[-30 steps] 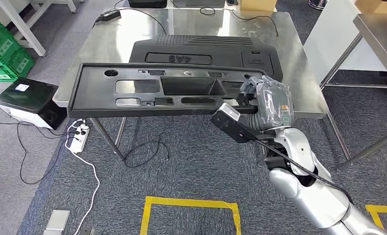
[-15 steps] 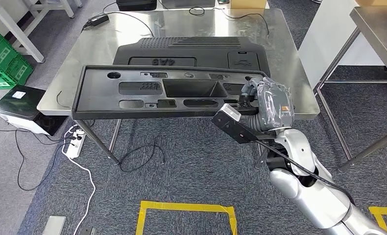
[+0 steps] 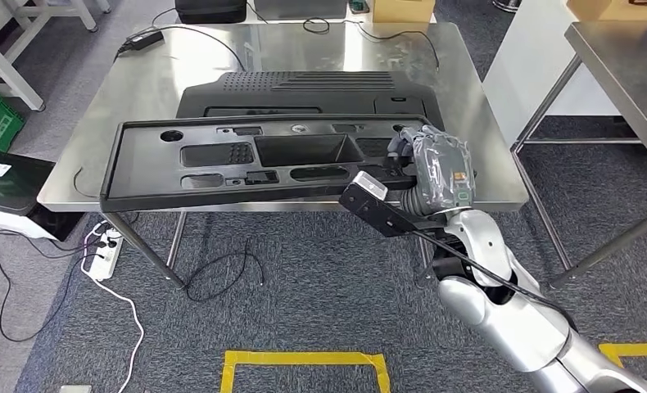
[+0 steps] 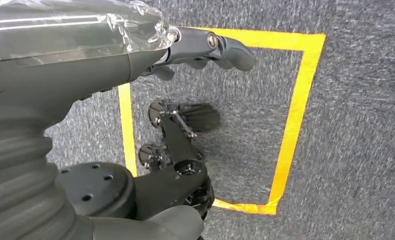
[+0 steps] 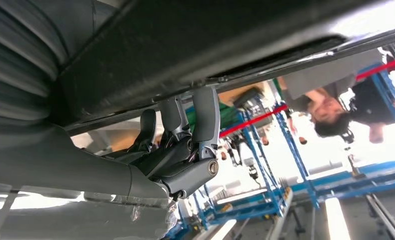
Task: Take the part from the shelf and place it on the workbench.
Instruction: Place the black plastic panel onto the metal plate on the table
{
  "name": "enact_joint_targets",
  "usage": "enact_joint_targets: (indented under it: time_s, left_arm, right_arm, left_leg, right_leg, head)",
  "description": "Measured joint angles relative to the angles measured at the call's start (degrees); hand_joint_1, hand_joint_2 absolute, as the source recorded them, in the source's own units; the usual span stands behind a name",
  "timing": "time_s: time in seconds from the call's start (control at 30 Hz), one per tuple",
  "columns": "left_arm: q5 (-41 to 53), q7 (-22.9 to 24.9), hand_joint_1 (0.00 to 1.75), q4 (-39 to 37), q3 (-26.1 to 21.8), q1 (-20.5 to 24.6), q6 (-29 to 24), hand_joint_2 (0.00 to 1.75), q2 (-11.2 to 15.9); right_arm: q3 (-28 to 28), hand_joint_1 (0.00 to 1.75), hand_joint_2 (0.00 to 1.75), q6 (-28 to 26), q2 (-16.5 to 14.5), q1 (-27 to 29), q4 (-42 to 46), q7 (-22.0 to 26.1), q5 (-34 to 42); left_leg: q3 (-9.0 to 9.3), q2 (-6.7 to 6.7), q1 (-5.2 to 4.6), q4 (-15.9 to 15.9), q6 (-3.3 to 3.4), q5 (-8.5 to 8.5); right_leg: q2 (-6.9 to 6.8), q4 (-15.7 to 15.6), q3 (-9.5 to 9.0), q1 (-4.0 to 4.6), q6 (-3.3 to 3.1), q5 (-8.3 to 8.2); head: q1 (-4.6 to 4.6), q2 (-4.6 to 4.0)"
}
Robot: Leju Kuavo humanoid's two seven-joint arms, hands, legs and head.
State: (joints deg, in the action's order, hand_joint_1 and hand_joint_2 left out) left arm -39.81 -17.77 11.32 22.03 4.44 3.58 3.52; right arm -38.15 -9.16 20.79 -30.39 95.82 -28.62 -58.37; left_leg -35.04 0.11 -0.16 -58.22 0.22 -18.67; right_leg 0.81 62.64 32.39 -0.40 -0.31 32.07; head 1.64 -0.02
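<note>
- While seen from the head view, steel bench (image 3: 99,139) standing on grey carpet, taking most of the upper part of the picture.
- Long black part (image 3: 222,160), a flat panel with several openings and a deep pocket in the middle, held level over the near edge of the bench, one long side above the steel top and the other past the edge over the floor; cannot tell whether touching the top.
- Second black moulded panel (image 3: 304,86) lying flat on the bench just behind the part, partly hidden by it.
- Right arm (image 3: 509,311), silver, coming up from the lower right corner toward the right end of the part.
- Right hand (image 3: 431,164), wrapped in clear film, clamped on the right end of the part; in the right wrist view dark fingers (image 5: 205,117) hooked down over the black rim of the part (image 5: 185,45).
- Left hand (image 4: 205,47) hanging over the carpet, fingers loosely bent with nothing between them; from that one view cannot tell if apart or together.
- Yellow tape rectangle (image 3: 304,358) on the carpet in front of the bench.
- White power strip (image 3: 99,250) with cables on the floor beside the left leg of the bench.
- Black power adapter (image 3: 144,35) with cable on the far left corner of the bench.
</note>
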Motion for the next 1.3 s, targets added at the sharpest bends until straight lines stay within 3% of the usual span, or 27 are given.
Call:
enact_joint_targets:
  time_s: [0.1,0.13,0.17,0.27,0.33,0.43,0.5,0.63,0.67,0.7,0.77,0.83,0.93,1.0,1.03,1.13,1.17,1.2,1.27,1.3]
  left_arm:
    - [-0.05,0.0,0.0,0.0,0.13,0.07,0.0,1.75,0.0]
    - [-0.06,0.0,0.0,0.0,0.17,0.04,0.0,1.75,0.0]
    - [-0.06,0.0,0.0,0.0,0.22,-0.05,0.0,1.75,-0.01]
    - [-0.06,0.0,0.0,0.0,0.32,-0.2,0.0,1.75,-0.04]
    - [-0.12,0.0,0.0,0.0,0.37,-0.08,-0.01,1.75,-0.05]
    - [-0.25,0.0,0.0,0.0,0.4,-0.04,-0.03,1.75,-0.04]
    - [-0.31,0.0,0.0,0.0,0.42,0.02,-0.04,1.75,-0.04]
    - [-0.32,0.0,0.0,0.0,0.51,0.09,-0.06,1.75,-0.04]
    - [-0.33,0.0,0.0,0.0,0.58,0.0,-0.07,1.75,-0.04]
    - [-0.33,0.0,0.0,0.0,0.65,-0.09,-0.08,1.75,-0.04]
    - [-0.34,0.0,0.0,0.0,0.75,-0.19,-0.11,1.75,-0.03]
    - [-0.34,0.0,0.0,0.0,0.84,-0.2,-0.15,1.75,-0.03]
    - [-0.38,-0.02,0.0,0.0,0.98,-0.31,-0.18,1.75,-0.04]
    - [-0.47,-0.09,0.0,0.0,1.07,-0.28,-0.21,1.75,-0.04]
    - [-0.51,-0.13,0.0,0.0,1.13,-0.17,-0.24,1.75,-0.04]
    - [-0.56,-0.15,0.0,0.0,1.24,0.06,-0.4,1.75,-0.04]
    - [-0.56,-0.14,0.0,0.0,1.26,0.05,-0.46,1.75,-0.04]
    - [-0.56,-0.14,0.0,0.0,1.27,0.04,-0.5,1.75,-0.04]
    - [-0.56,-0.13,0.0,0.0,1.29,0.08,-0.56,1.75,-0.1]
    - [-0.58,-0.13,0.0,0.0,1.29,0.16,-0.57,1.75,-0.17]
  right_arm:
    - [-0.01,1.75,1.75,0.0,-0.08,-0.07,-0.03,-0.07,0.19]
    - [-0.01,1.75,1.75,0.0,-0.07,0.04,-0.05,-0.1,0.22]
    - [-0.01,1.75,1.75,0.0,-0.07,0.16,-0.08,-0.14,0.23]
    - [-0.02,1.75,1.75,-0.01,-0.07,0.31,-0.14,-0.15,0.24]
    - [-0.04,1.75,1.75,-0.02,-0.09,0.25,-0.19,-0.15,0.26]
    - [-0.05,1.75,1.75,-0.05,-0.11,0.28,-0.23,-0.16,0.25]
    - [-0.05,1.75,1.75,-0.06,-0.16,0.19,-0.24,-0.11,0.2]
    - [-0.09,1.75,1.75,-0.09,-0.55,0.0,-0.24,0.23,0.08]
    - [-0.11,1.75,1.75,-0.09,-0.63,0.0,-0.24,0.3,0.01]
    - [-0.14,1.75,1.75,-0.09,-0.72,-0.01,-0.24,0.36,-0.07]
    - [-0.19,1.75,1.75,-0.09,-0.86,-0.13,-0.24,0.43,-0.18]
    - [-0.22,1.75,1.75,-0.09,-1.04,-0.43,-0.25,0.46,-0.19]
    - [-0.28,1.75,1.75,-0.22,-1.21,-0.78,-0.26,0.41,-0.78]
    - [-0.39,1.75,1.75,-0.36,-1.28,-1.23,-0.27,0.19,-1.81]
    - [-0.46,1.75,1.75,-0.39,-1.32,-1.6,-0.28,0.03,-2.31]
    - [-0.78,1.75,1.75,-0.38,-1.43,-2.29,-0.42,-0.61,-3.45]
    - [-0.9,1.75,1.75,-0.34,-1.45,-2.31,-0.52,-0.81,-3.79]
    - [-1.03,1.75,1.75,-0.28,-1.46,-2.34,-0.66,-0.99,-4.09]
    - [-1.19,1.75,1.75,-0.19,-1.5,-2.61,-0.93,-1.26,-4.63]
    - [-1.24,1.75,1.75,-0.13,-1.54,-2.82,-1.08,-1.36,-4.79]
  left_leg:
    - [1.11,-0.03,0.04,0.3,0.37,-0.65]
    - [1.47,-0.04,0.05,0.24,0.38,-1.04]
    - [1.96,-0.04,0.06,0.16,0.33,-1.51]
    - [3.87,-0.03,0.06,-0.11,-0.13,-3.2]
    - [4.35,0.01,0.04,-0.13,-0.69,-3.96]
    - [4.84,0.15,-0.06,-0.65,-1.72,-4.6]
    - [4.08,0.12,0.02,-3.57,-2.43,-5.59]
    - [-4.11,0.08,0.74,-16.16,-3.61,-9.98]
    - [-5.19,0.08,0.89,-16.57,-3.71,-9.57]
    - [-5.3,0.09,1.02,-15.0,-3.75,-7.92]
    - [-3.43,0.06,1.17,-7.71,-3.6,-2.36]
    - [-2.21,0.06,0.95,-2.3,-3.07,0.16]
    - [-1.61,0.06,0.79,-0.93,-1.73,0.2]
    - [-0.42,0.0,0.9,-0.5,-0.98,0.15]
    - [0.11,-0.04,0.91,-0.33,-0.68,0.07]
    - [0.92,-0.15,0.6,-0.27,-0.11,-0.68]
    - [1.3,-0.22,0.49,-0.27,-0.06,-1.03]
    - [1.79,-0.3,0.37,-0.28,-0.06,-1.43]
    - [2.93,-0.41,0.22,-0.23,-0.15,-2.35]
    - [3.4,-0.44,0.19,-0.19,-0.29,-2.72]
  right_leg:
    - [-0.23,9.53,6.11,-0.12,0.59,3.59]
    - [-0.25,11.44,7.9,-0.16,0.66,3.8]
    - [-0.29,11.35,8.78,-0.19,0.65,2.83]
    - [-0.71,1.75,6.64,-0.09,0.2,-4.7]
    - [-1.03,-2.66,5.42,0.31,-0.49,-6.39]
    - [-0.96,-3.51,4.71,0.33,-1.68,-5.95]
    - [-0.92,-3.88,3.57,0.04,-2.3,-5.56]
    - [-0.78,-4.04,2.08,-0.05,-2.72,-4.34]
    - [-0.68,-4.02,1.62,-0.07,-2.66,-3.93]
    - [-0.59,-3.99,1.05,-0.11,-2.56,-3.48]
    - [-0.51,-3.97,-0.22,-0.2,-2.14,-2.54]
    - [-0.46,-4.02,-0.79,-0.18,-1.51,-1.86]
    - [-0.41,-3.81,-1.14,-0.13,-0.4,-1.58]
    - [-0.51,-1.64,-0.57,-0.24,0.09,-0.61]
    - [-0.57,0.97,0.76,-0.31,0.24,0.53]
    - [-0.63,11.04,7.34,-0.35,0.45,3.97]
    - [-0.63,12.1,8.72,-0.33,0.43,3.65]
    - [-0.63,10.9,9.02,-0.28,0.32,2.02]
    - [-0.67,3.61,7.01,0.06,-0.44,-3.48]
    - [-0.75,0.16,5.94,0.38,-0.87,-5.11]
  head:
    - [-0.91,0.0]
    - [-1.19,0.0]
    - [-1.52,0.0]
    - [-2.3,0.0]
    - [-2.53,0.0]
    - [-2.42,0.0]
    - [-1.97,0.0]
    - [-0.75,0.0]
    - [-0.55,0.0]
    - [-0.29,0.0]
    - [0.25,0.0]
    - [0.7,0.0]
    - [0.48,0.0]
    - [-0.04,0.0]
    - [-0.39,0.0]
    - [-1.53,0.0]
    - [-1.81,0.0]
    - [-2.07,0.0]
    - [-2.63,0.0]
    - [-2.64,0.0]
